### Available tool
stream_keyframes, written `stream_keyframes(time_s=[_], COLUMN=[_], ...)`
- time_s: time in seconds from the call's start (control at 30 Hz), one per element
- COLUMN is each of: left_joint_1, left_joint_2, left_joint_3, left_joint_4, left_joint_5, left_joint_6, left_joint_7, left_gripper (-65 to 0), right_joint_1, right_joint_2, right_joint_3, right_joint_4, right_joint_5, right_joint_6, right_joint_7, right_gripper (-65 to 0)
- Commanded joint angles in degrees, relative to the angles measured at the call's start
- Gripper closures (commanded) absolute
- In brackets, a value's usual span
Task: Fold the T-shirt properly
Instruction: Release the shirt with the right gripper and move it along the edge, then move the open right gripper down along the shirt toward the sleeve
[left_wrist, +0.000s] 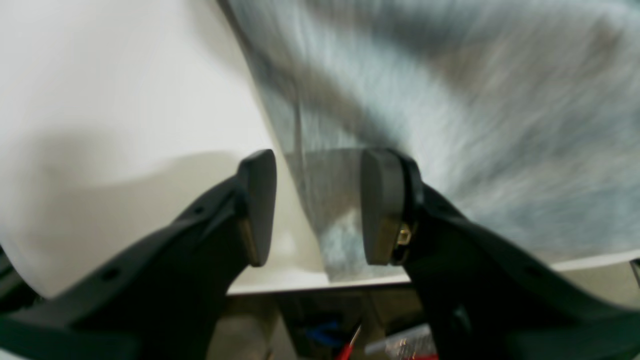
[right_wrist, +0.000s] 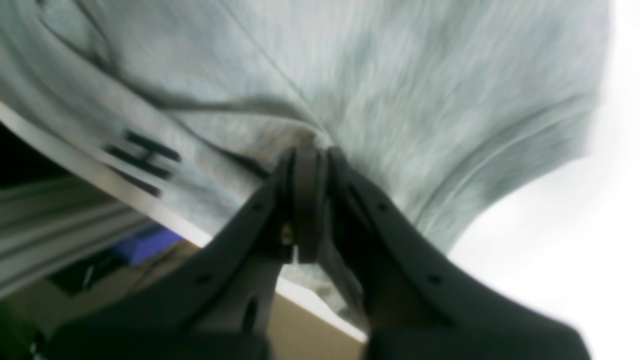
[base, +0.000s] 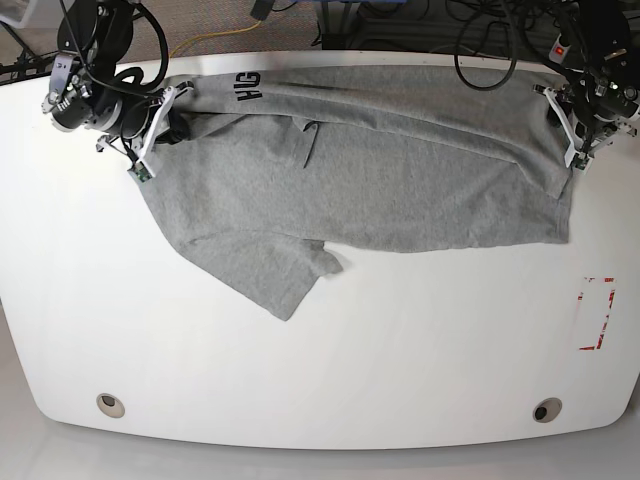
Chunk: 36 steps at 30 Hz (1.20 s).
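Observation:
The light grey T-shirt (base: 380, 170) lies spread across the far half of the white table (base: 320, 380), one sleeve (base: 285, 280) pointing toward the front. Its black lettering (base: 248, 88) sits by the far edge. At the shirt's left end my right gripper (base: 165, 122) is shut on a pinch of the cloth. The right wrist view shows that gripper (right_wrist: 310, 155) with fabric (right_wrist: 400, 75) gathered at its tips and the letters (right_wrist: 142, 162) beside it. My left gripper (left_wrist: 317, 205) stands open astride the shirt's edge (left_wrist: 340, 240), at the shirt's right end (base: 572, 150).
A red-and-white marking (base: 597, 313) lies on the table at the right. Two round holes (base: 111, 404) (base: 546, 409) sit near the front edge. Cables (base: 480, 40) and clutter lie beyond the far edge.

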Motion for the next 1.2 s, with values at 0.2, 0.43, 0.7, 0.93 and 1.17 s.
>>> stream_keyframes(time_s=[0.2, 0.43, 0.7, 0.93, 1.17], left_joint_1=[-0.2, -0.1, 0.2, 1.0, 1.0], left_joint_2=[-0.8, -0.8, -1.1, -1.8, -1.9], left_joint_3=[1.7, 1.7, 1.7, 1.7, 1.7], left_joint_4=[-4.3, -4.5, -4.5, -4.5, -4.5], left_joint_5=[0.9, 1.0, 1.0, 1.0, 1.0], left_joint_6=[0.1, 0.1, 0.1, 0.1, 0.1], left_joint_7=[-0.7, -0.7, -0.7, -0.7, -0.7], left_gripper=[-25.6, -25.6, -25.6, -25.6, -25.6], right_joint_1=[2.0, 4.8, 7.6, 11.5, 13.5], right_joint_2=[1.0, 1.2, 1.7, 3.5, 4.8], right_joint_3=[2.9, 3.0, 2.9, 2.9, 2.8], right_joint_4=[0.0, -6.3, -11.5, -14.7, -19.8], right_joint_5=[4.4, 4.4, 4.4, 4.3, 4.3], right_joint_6=[0.1, 0.1, 0.1, 0.1, 0.1], right_joint_7=[0.7, 4.0, 6.5, 6.7, 8.3], right_gripper=[-1.0, -0.8, -1.1, -1.1, -1.4])
